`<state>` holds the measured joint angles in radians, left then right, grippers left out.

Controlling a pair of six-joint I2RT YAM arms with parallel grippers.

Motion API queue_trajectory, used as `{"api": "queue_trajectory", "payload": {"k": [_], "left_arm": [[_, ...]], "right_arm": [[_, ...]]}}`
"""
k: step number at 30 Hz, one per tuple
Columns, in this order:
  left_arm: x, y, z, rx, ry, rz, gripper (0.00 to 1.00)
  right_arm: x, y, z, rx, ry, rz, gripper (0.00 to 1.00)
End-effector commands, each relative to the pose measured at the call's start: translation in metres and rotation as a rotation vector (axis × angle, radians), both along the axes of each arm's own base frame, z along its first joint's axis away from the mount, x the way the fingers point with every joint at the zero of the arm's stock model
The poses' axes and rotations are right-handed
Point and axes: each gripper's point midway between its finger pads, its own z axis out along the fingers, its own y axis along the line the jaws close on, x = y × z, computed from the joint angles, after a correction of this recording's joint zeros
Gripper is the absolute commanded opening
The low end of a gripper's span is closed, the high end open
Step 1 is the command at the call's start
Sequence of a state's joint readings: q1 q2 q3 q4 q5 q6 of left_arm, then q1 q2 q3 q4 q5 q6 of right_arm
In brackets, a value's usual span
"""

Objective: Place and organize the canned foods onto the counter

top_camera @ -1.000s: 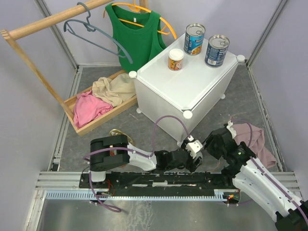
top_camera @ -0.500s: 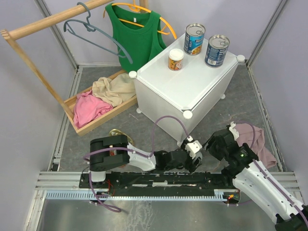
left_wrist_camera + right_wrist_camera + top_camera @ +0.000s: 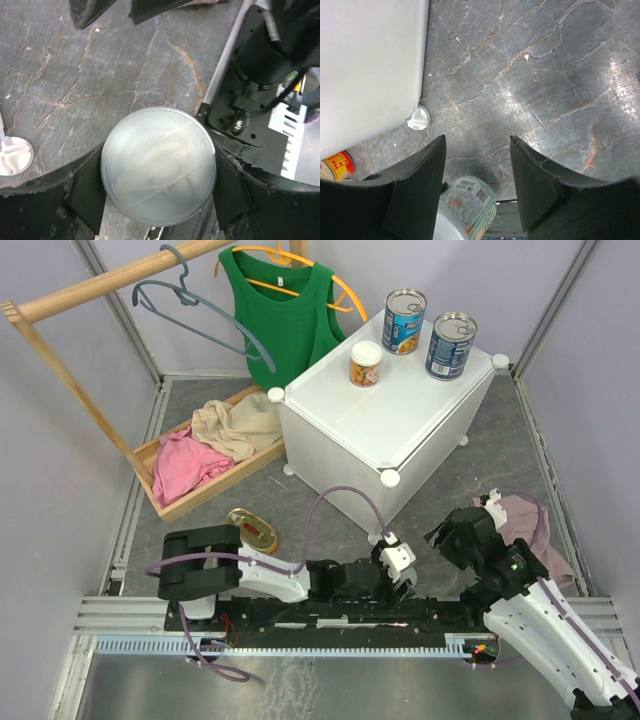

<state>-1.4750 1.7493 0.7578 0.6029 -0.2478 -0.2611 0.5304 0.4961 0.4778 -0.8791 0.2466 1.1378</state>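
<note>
White counter (image 3: 390, 425) standing right of centre, towards the far side. Left tall can (image 3: 404, 322) and right tall can (image 3: 451, 344) sitting upright along its far edge, 1 small lidded can (image 3: 366, 364) sitting just left of them. Left gripper (image 3: 398, 580) lying low by the counter's near corner, clenching a 2nd white-lidded can (image 3: 159, 165) by its sides. Right gripper (image 3: 477, 142) hovering over the floor just right of it, fingers spread, grasping nothing. Oval gold tin (image 3: 253, 531) lying on the floor, near left
</note>
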Motion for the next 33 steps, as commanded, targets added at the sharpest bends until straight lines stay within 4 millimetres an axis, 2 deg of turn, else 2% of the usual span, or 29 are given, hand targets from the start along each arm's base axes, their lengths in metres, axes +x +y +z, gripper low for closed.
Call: {"api": "queue_trajectory", "payload": {"k": [1, 7, 15, 17, 22, 28, 33], "left_arm": [[-0.015, -0.008, 0.067, -0.138, -0.105, -0.019, 0.03], [-0.043, 0.010, 0.097, -0.149, -0.130, -0.019, 0.03], [-0.057, 0.032, 0.174, -0.207, -0.173, 0.010, 0.03], [-0.056, 0.037, 0.193, -0.220, -0.181, 0.026, 0.03], [-0.037, 0.048, 0.238, -0.214, -0.243, 0.126, 0.03], [-0.023, 0.047, 0.299, -0.210, -0.317, 0.203, 0.03], [0.010, 0.042, 0.332, -0.185, -0.355, 0.309, 0.03]], "right_arm": [[0.005, -0.005, 0.021, -0.002, -0.053, -0.030, 0.62], [0.005, -0.007, 0.025, -0.004, -0.064, -0.034, 0.62], [0.005, -0.008, 0.037, 0.005, -0.086, -0.043, 0.62], [0.005, -0.009, 0.041, 0.007, -0.094, -0.047, 0.62], [0.006, -0.011, 0.049, 0.011, -0.113, -0.055, 0.62], [0.007, -0.011, 0.057, 0.022, -0.131, -0.057, 0.61], [0.011, -0.007, 0.064, 0.035, -0.146, -0.055, 0.62]]}}
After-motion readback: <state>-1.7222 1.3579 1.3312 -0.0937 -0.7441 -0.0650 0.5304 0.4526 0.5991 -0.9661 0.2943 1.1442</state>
